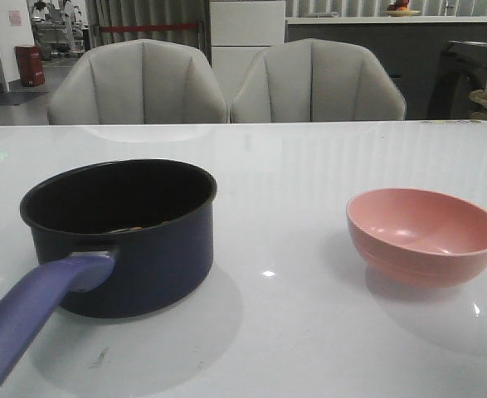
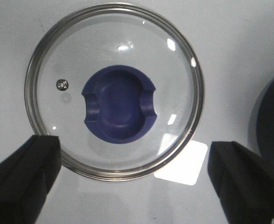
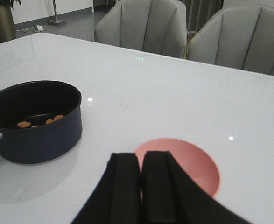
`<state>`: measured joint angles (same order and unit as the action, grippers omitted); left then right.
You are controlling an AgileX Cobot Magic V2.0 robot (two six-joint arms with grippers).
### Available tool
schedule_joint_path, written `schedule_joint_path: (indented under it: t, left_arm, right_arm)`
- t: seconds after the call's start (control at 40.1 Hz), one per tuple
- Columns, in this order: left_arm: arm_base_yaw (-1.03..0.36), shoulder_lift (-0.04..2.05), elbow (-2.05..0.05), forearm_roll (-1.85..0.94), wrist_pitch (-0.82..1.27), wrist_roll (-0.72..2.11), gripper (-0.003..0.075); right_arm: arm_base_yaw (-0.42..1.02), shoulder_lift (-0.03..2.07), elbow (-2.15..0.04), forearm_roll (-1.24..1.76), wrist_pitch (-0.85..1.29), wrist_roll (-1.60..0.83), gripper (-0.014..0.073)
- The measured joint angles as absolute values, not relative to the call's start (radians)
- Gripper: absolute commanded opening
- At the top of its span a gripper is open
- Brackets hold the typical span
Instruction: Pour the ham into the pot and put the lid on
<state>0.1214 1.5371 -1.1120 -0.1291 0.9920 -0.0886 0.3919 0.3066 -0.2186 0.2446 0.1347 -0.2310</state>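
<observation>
Orange-pink chunks of ham (image 3: 39, 122) lie on the black floor of the dark navy blue saucepan (image 1: 131, 235); the right wrist view shows a few of them scattered near the middle of the pot's bottom, while from the front only a sliver of them shows over the rim. The saucepan stands on the left half of the glossy white desk (image 1: 293, 332), its long purplish-blue handle (image 1: 36, 311) reaching toward the near left corner.

The round glass lid with a steel rim (image 2: 114, 91) lies flat on the desk beside the pot, whose dark wall shows at one edge of the left wrist view. Its purplish-blue knob (image 2: 119, 103) sits at the centre and a small steam vent (image 2: 61, 84) is set near the rim. The left claw (image 2: 137, 182) hangs above the lid with its two black fingers (image 2: 22, 175) spread wide, one to each side, holding nothing.

A pink round bowl (image 1: 424, 235) rests upright on the right half of the desk, well apart from the saucepan, its inside bare. The right claw (image 3: 140, 186) hovers just over the bowl's near edge, its black fingers pressed together with nothing between them.

Two pale grey upholstered chairs (image 1: 137, 83) stand behind the far edge of the desk.
</observation>
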Motion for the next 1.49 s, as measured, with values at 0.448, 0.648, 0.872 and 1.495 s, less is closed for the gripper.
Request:
schedule_joint_path:
  t: [0.448, 0.648, 0.872, 1.495]
  left_arm:
    - [0.121, 1.722, -1.15, -0.123, 0.966, -0.12, 0.0682]
    - [0.121, 1.778, -1.153, -0.123, 0.94, -0.122, 0.0682]
    - [0.121, 1.825, -1.175, -0.123, 0.951, -0.125, 0.0678]
    - [0.121, 1.866, -1.289, -0.125, 1.083, -0.128, 0.0114]
  right_arm:
    - [0.392, 0.307, -0.219, 0.245, 0.135, -0.231, 0.0161]
    - [0.392, 0.307, -0.219, 0.245, 0.135, -0.231, 0.0161]
    - [0.392, 0.307, -0.219, 0.245, 0.135, -0.231, 0.0161]
    - [0.392, 0.307, -0.219, 0.245, 0.135, -0.231, 0.0161]
